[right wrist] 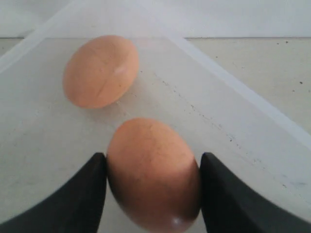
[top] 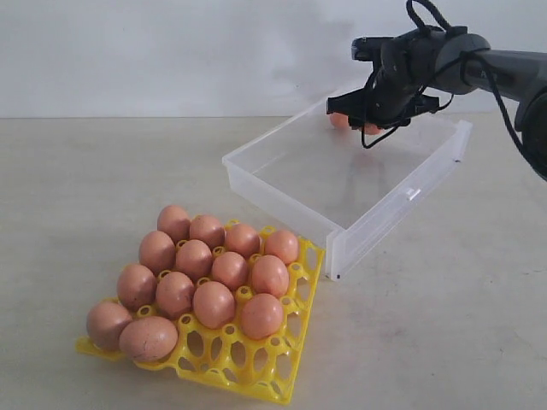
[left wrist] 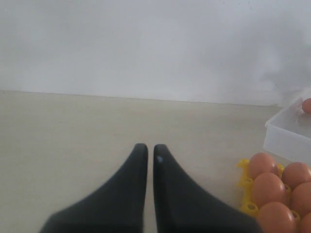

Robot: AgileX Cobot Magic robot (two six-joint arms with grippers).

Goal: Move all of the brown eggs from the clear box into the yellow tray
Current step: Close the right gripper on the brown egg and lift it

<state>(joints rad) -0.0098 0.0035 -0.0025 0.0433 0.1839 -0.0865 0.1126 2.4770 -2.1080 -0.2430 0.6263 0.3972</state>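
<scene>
In the far corner of the clear box (top: 275, 193), my right gripper (top: 369, 118) is shut on one brown egg (right wrist: 153, 172); both black fingers press its sides. A second brown egg (right wrist: 100, 71) lies loose on the box floor just beyond it. Near the table's front left stands the yellow tray (top: 282, 377), holding several brown eggs (top: 214, 303). My left gripper (left wrist: 150, 148) is shut with nothing in it and hovers over bare table beside the tray (left wrist: 244, 167). It does not show in the exterior view.
The tray's near-right cups (top: 256, 363) hold no eggs. The box's near corner (top: 335, 256) almost touches the tray's right corner. A pale wall rises behind the beige table (top: 444, 325).
</scene>
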